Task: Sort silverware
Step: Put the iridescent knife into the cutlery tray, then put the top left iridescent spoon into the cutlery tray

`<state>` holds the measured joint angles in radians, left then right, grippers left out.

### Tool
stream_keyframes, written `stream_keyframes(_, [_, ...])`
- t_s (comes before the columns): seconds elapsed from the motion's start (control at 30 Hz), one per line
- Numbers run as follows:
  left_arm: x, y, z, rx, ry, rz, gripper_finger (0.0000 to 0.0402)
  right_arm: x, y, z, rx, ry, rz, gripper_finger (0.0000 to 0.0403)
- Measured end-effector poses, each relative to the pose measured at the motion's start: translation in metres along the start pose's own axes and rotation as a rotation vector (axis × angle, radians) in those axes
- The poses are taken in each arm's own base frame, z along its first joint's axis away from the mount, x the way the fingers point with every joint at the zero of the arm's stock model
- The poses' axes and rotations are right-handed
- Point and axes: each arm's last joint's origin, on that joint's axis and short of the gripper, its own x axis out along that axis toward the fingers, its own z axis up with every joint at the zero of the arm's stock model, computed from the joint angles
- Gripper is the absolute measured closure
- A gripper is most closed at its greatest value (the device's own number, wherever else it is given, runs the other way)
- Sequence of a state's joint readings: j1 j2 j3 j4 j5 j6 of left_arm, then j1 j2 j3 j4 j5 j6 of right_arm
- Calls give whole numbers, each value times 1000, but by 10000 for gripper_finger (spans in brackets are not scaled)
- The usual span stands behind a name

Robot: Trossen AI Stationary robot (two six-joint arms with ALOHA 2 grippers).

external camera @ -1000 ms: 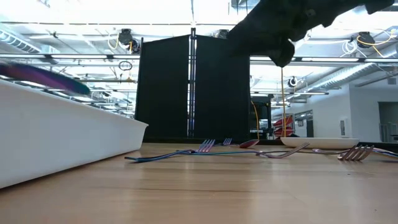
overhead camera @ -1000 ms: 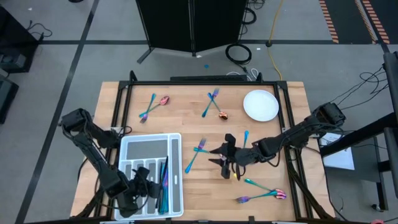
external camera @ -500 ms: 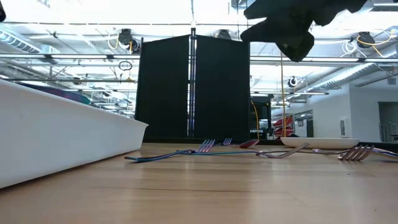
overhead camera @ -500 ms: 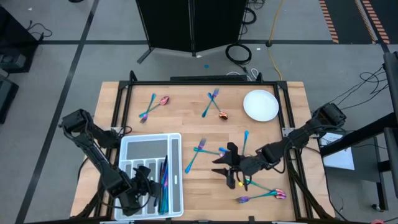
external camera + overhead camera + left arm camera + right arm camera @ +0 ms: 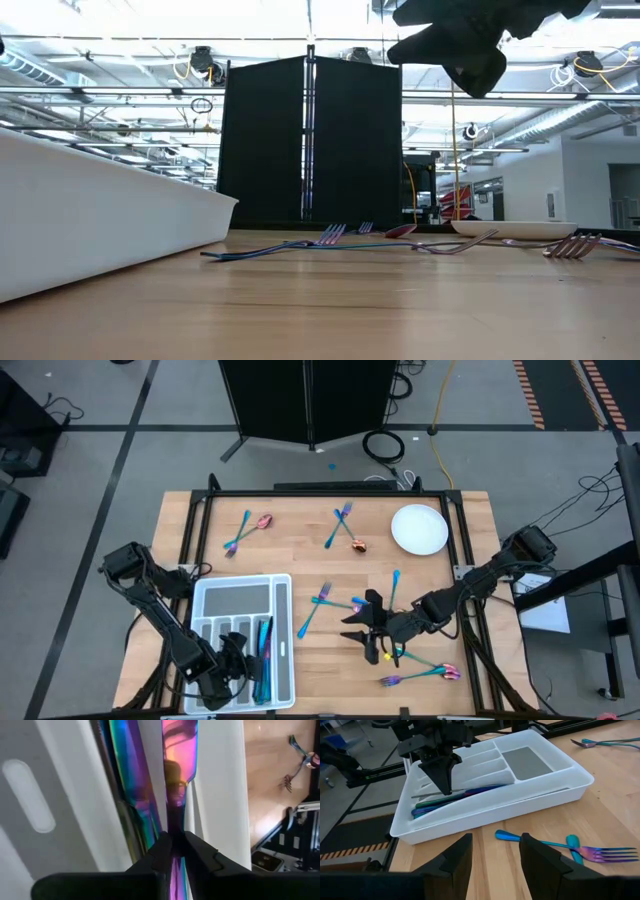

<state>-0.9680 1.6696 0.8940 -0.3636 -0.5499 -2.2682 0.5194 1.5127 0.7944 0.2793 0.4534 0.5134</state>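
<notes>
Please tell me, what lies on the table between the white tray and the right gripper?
In the high view, one fork lies on the bare wood between the white tray and the right gripper. Another piece of silverware with a teal handle crosses it.

tray (image 5: pixel 232 600) near left, knives (image 5: pixel 262 655) in its right slot | plate (image 5: pixel 419 529) far right | forks (image 5: pixel 322 605) in middle | spoon (image 5: pixel 263 520) far left

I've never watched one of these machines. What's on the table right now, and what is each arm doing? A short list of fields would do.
Tray: white tray at the table's left front, several knives lying in one slot
Left gripper: over the tray, fingers close on either side of a knife
Right gripper: open, empty, above the table
Loose silverware: forks and spoons scattered on the wood, one fork near the right gripper
Plate: white plate, back right, empty
</notes>
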Motion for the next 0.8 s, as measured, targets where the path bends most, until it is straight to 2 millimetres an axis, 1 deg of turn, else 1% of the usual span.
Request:
stream_keyframes(0.23, [0, 0, 0, 2, -2, -5, 330, 0, 0, 0, -1, 0, 0, 255])
stream_keyframes(0.53, [2, 6, 3, 18, -1, 30, 262, 0, 0, 0, 3, 3, 5, 255])
stream_keyframes(0.6, [-2, 5, 4, 28, 0, 38, 254, 0, 0, 0, 5, 3, 6, 255])
stream_keyframes(0.67, [-7, 3, 7, 76, 5, 32, 252, 0, 0, 0, 6, 3, 6, 255])
stream_keyframes(0.8, [-21, -10, 13, 144, 1, -42, 251, 0, 0, 0, 6, 3, 6, 255])
